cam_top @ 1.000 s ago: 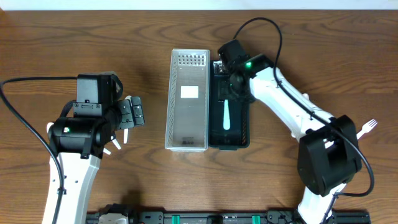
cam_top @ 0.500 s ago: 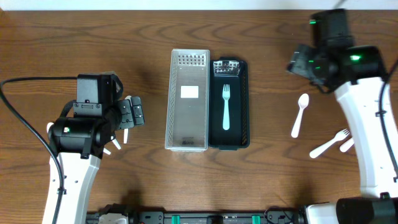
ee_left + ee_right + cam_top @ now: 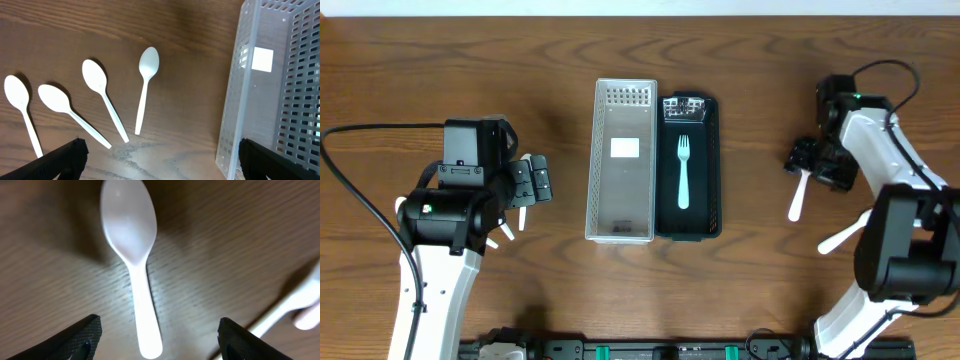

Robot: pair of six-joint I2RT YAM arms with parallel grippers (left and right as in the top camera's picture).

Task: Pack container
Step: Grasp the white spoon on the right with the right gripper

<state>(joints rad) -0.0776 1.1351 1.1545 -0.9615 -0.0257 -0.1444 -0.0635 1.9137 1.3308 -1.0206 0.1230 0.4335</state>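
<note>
Now the right fingers (image 3: 82, 337) stand open astride a white spoon (image 3: 131, 230) on the tabletop (image 3: 235, 240), left fingers (image 3: 65, 157) open too.

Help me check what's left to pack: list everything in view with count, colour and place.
Table: one, brown wood.
Basket: one, translucent white, table centre.
Tray: one, black, right of the basket.
Fork: one, mint green, inside the tray.
Left spoons: four, white, on the table beneath the left gripper.
Right spoon: one, white, on the table beneath the right gripper.
Utensil handles: two, white, partly under the right arm.
Left gripper: one, black, open, empty.
Right gripper: one, black, open, empty.
</note>
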